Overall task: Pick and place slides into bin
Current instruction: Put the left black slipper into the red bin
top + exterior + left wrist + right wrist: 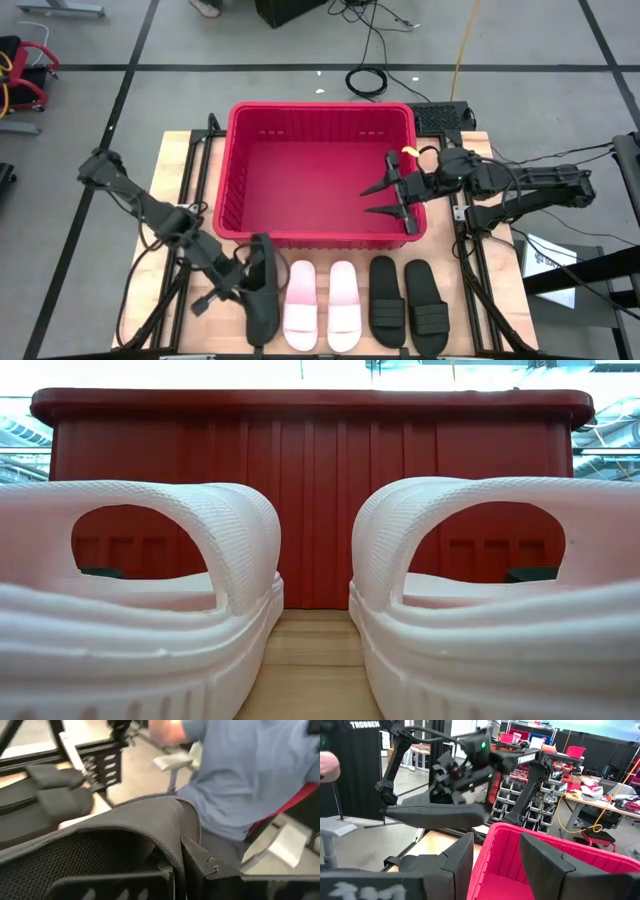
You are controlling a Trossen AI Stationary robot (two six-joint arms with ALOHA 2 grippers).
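My left gripper (248, 278) is shut on a black slide (264, 300) at the table's near left, left of the two white slides (322, 305). The right wrist view shows this slide (435, 815) hanging under that gripper, above the table. Two more black slides (407, 300) lie flat on their soles right of the white pair. The red bin (320, 112) stands behind the row. My right gripper (372, 200) is open and empty, held level over the bin's right half. My left gripper holds the black slide by its wide strap (150, 820), which fills the lower part of its wrist view; a finger (200, 862) shows against the strap's edge. The slide is lifted clear of the table and hangs below the gripper, its length running from near to far.
Black rails (195, 170) run along both sides of the wooden table. A person in a blue shirt (250, 765) sits beyond the table's edge in the left wrist view. Cables (370, 78) lie on the floor behind the bin.
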